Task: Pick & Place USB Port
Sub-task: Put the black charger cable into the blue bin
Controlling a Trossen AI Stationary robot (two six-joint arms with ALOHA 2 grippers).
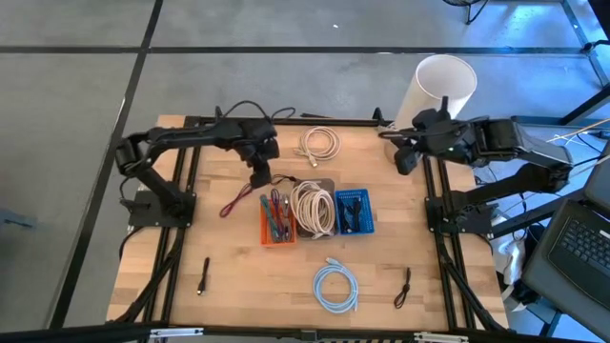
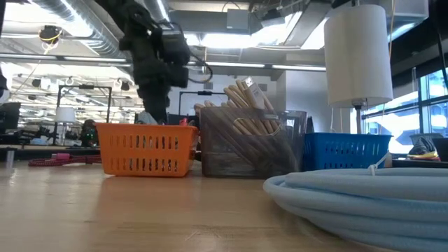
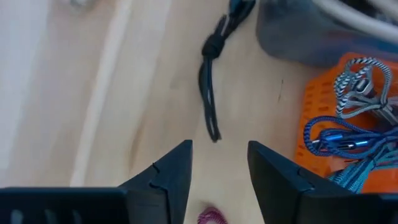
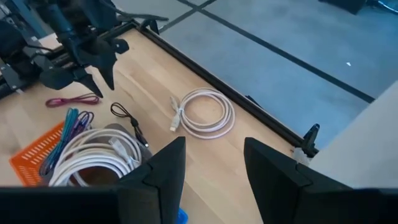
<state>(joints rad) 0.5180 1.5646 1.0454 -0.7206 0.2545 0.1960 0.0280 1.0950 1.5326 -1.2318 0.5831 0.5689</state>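
Observation:
My left gripper [image 1: 259, 177] hangs open, fingers pointing down, just beyond the far left corner of the orange basket [image 1: 276, 219], which holds coloured cables. Its wrist view shows the open gripper [image 3: 217, 168] above bare wood. A knotted black cable [image 3: 210, 81] lies ahead of it and a red cable [image 3: 208, 216] shows beneath the gap. My right gripper [image 4: 211, 168] stays open and raised at the table's far right [image 1: 405, 157]. I cannot make out which item is the USB port.
A grey bin of white cables [image 1: 313, 205] and a blue basket [image 1: 353, 211] stand right of the orange one. A white coil [image 1: 319, 143] lies at the far edge and a light-blue coil [image 1: 335, 286] at the near edge. A white lampshade [image 1: 443, 86] stands far right.

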